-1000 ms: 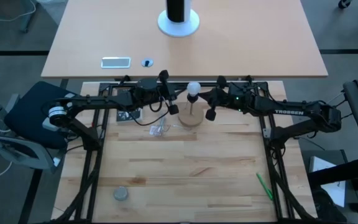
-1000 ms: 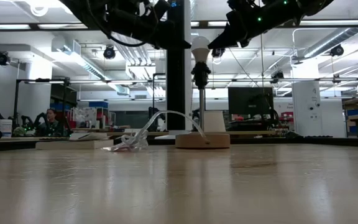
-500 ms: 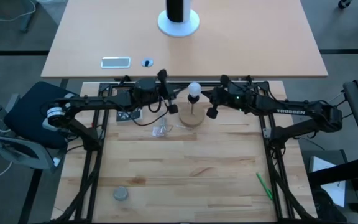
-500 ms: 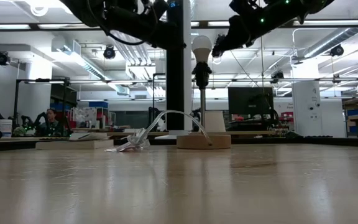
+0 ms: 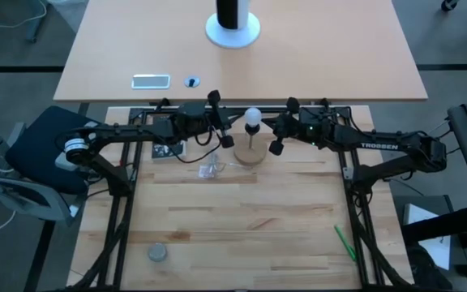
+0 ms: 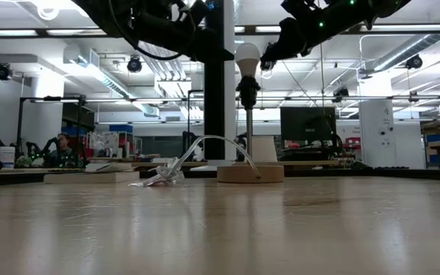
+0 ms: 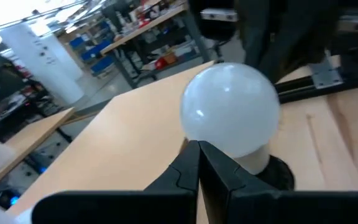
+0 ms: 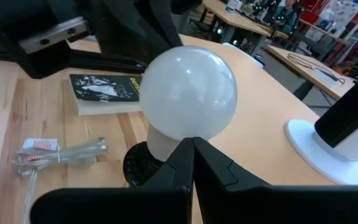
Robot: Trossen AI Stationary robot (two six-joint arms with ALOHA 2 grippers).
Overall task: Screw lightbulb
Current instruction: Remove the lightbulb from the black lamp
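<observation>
Jaws clenched, empty, on both grippers — lightbulb (image 5: 253,118) upright between: left gripper (image 5: 225,139) at nine o'clock, right gripper (image 5: 275,148) at three, equally near.

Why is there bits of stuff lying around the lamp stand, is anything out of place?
Mostly tidy. The lightbulb sits upright in its socket. The lamp's clear cord lies bundled beside the wooden base, and a green stick lies stray near the table's right edge.

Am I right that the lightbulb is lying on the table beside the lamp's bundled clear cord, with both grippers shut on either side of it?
Not quite: the lightbulb sits upright in the black socket on its stand, as the low view shows. The lamp's clear cord lies bundled on the table. The left gripper and right gripper do flank it, shut.
</observation>
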